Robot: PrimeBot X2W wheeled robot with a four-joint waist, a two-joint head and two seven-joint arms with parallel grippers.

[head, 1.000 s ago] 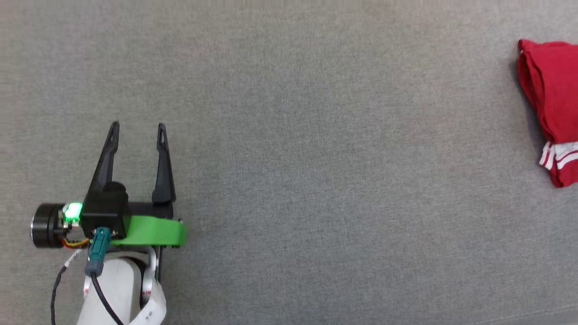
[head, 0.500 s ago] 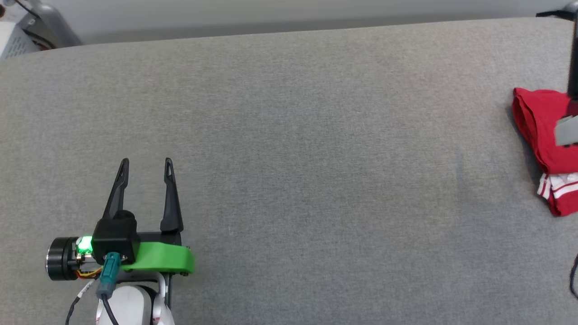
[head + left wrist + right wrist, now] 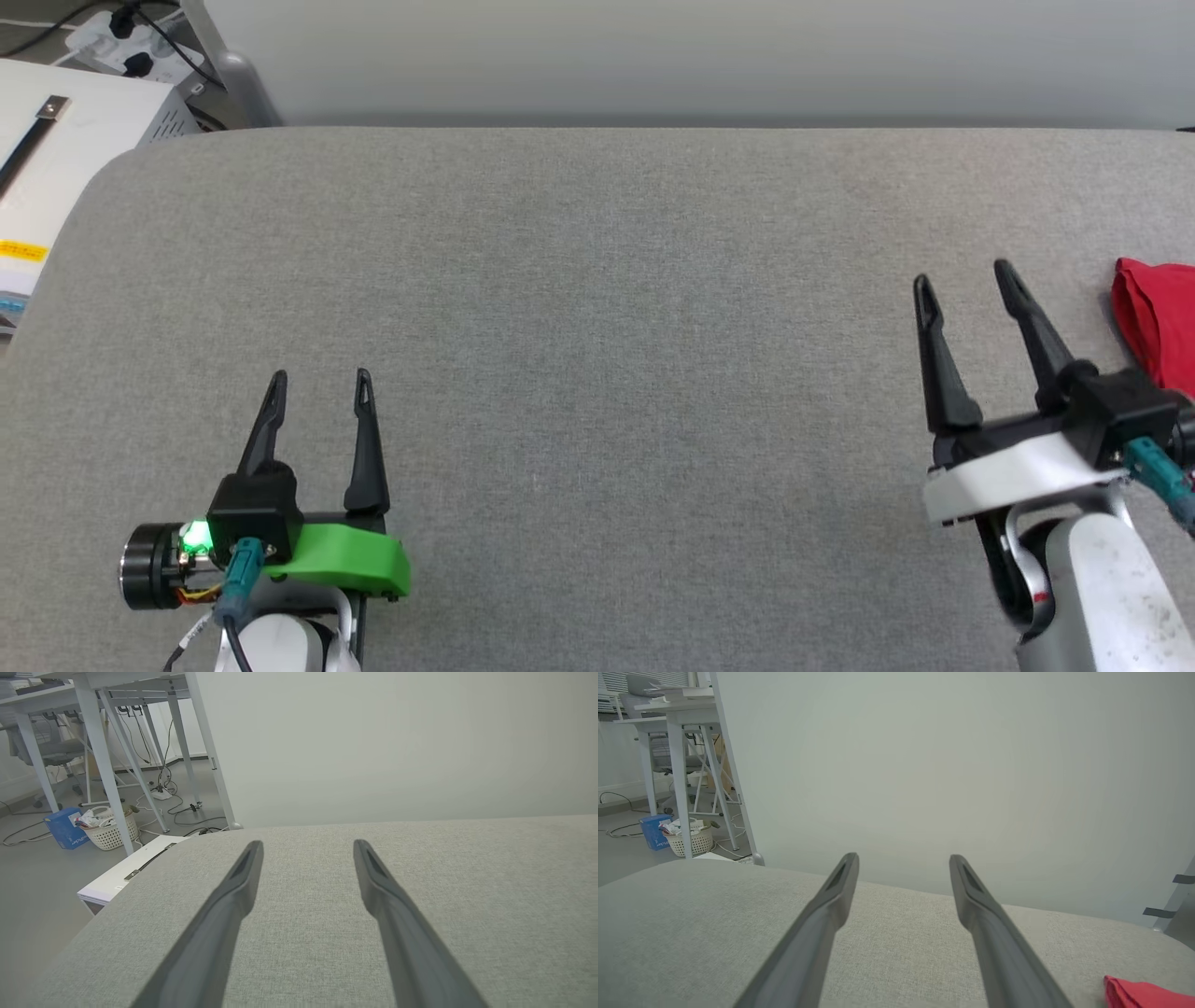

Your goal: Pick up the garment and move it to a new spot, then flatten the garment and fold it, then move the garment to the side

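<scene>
The garment (image 3: pixel 1160 329) is a folded red cloth at the right edge of the grey padded surface (image 3: pixel 597 308); its corner also peeks in at the lower right of the right wrist view as the garment (image 3: pixel 1139 994). My right gripper (image 3: pixel 963 277) hovers just left of it, open and empty, fingers pointing away from me. At the lower left my left gripper (image 3: pixel 319 381) is open too, nothing between its fingers, far from the cloth. Both wrist views show spread fingers over bare grey fabric: left gripper (image 3: pixel 306 847), right gripper (image 3: pixel 902 859).
A pale wall (image 3: pixel 653 56) runs behind the surface's far edge. A white box (image 3: pixel 56 159) with cables sits off the far left corner. Beyond that are white table legs (image 3: pixel 103 756), a wicker basket (image 3: pixel 110 830) and a blue box (image 3: pixel 65 828) on the floor.
The head camera has tilted up and shifted, bringing the far edge and wall into view. My right gripper has come into the picture beside the garment. The left gripper stays open.
</scene>
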